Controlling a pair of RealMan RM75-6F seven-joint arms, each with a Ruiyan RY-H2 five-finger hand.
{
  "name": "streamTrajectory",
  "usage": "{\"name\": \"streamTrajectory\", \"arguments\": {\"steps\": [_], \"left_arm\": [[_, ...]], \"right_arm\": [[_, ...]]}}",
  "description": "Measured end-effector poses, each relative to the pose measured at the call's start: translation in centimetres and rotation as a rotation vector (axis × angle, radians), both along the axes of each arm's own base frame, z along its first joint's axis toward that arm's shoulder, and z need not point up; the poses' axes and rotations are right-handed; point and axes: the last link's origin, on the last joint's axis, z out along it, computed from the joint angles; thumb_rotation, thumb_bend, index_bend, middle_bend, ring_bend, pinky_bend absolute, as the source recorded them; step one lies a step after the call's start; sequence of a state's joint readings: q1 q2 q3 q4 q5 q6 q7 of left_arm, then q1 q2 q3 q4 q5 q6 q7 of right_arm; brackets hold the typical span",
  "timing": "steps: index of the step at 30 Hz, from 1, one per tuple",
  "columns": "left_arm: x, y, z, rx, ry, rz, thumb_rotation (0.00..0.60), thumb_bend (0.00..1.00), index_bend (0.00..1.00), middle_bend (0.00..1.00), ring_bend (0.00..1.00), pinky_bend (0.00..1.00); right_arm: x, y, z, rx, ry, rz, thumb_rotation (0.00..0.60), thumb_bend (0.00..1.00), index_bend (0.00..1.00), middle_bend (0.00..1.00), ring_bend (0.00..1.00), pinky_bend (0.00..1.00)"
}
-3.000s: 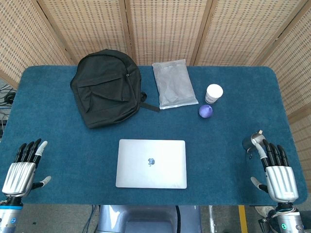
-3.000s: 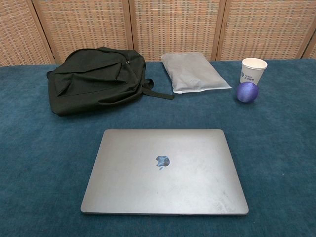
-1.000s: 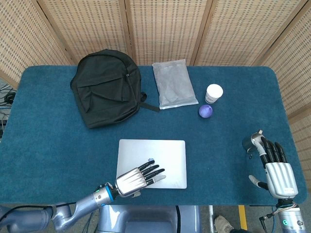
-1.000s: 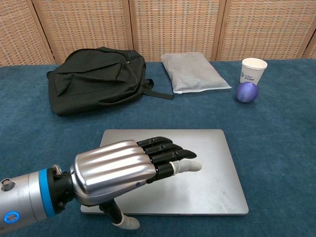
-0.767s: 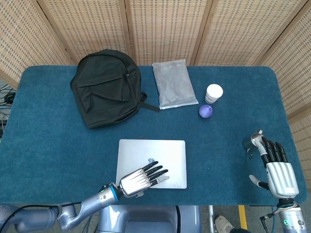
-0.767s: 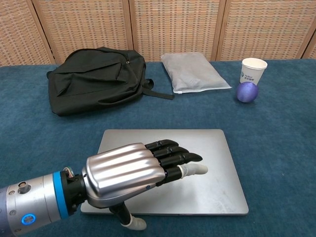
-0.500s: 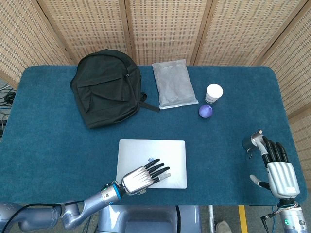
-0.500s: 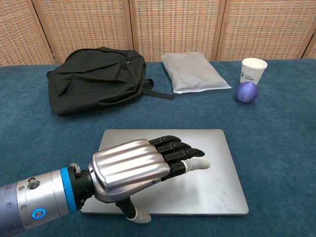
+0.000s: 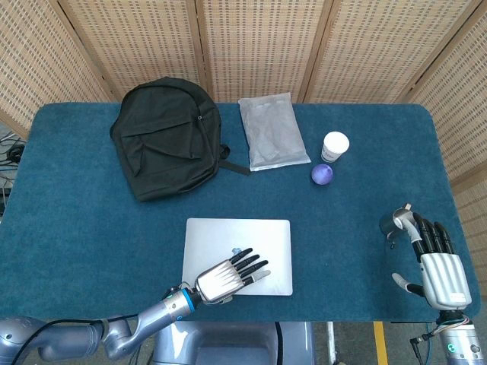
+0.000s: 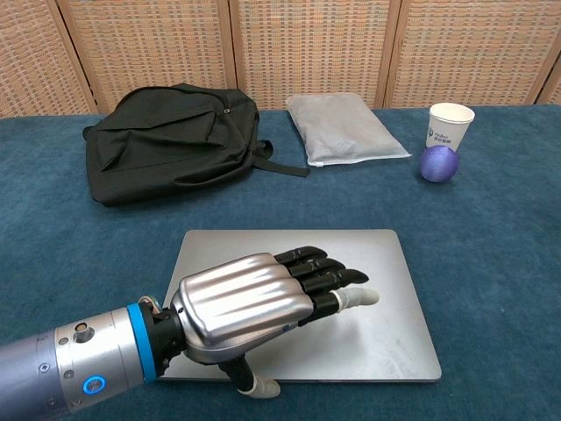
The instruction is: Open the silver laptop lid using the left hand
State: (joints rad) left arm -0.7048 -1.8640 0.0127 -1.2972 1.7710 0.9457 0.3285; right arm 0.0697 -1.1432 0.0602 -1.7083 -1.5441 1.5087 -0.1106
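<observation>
On blue table (image 9: 76, 228), left hand (image 9: 228, 275) has crept rightward over closed laptop (image 9: 262, 236).

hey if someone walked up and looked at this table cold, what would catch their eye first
Probably the metallic left robot hand, fingers extended over the closed silver laptop at the table's near edge, thumb tucked below the front edge. Next, the big black backpack at the far left, with a grey pouch, paper cup and purple ball to its right.

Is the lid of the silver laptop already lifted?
No, the silver laptop lies flat and closed, with the left hand above its lid.
</observation>
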Motion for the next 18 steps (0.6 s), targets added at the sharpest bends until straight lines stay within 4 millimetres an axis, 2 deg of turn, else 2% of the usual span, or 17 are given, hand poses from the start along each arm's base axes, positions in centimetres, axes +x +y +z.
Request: {"name": "streamTrajectory", "arguments": {"steps": [8,18], "left_arm": [[-0.01,0.15,-0.18,0.014,0.004,0.004,0.6,0.41,0.0,0.0,0.0,0.0],[-0.08,0.94,0.22,0.083,0.005,0.012,0.6,0.49,0.0,0.0,0.0,0.0]], "right_arm": [[-0.1,-0.05,0.17,0.0,-0.007,-0.002,0.6,0.0,0.0,0.0,0.0,0.0],[-0.11,-0.02,0.25,-0.002,-0.012,-0.002,0.6,0.0,0.0,0.0,0.0,0.0]]}}
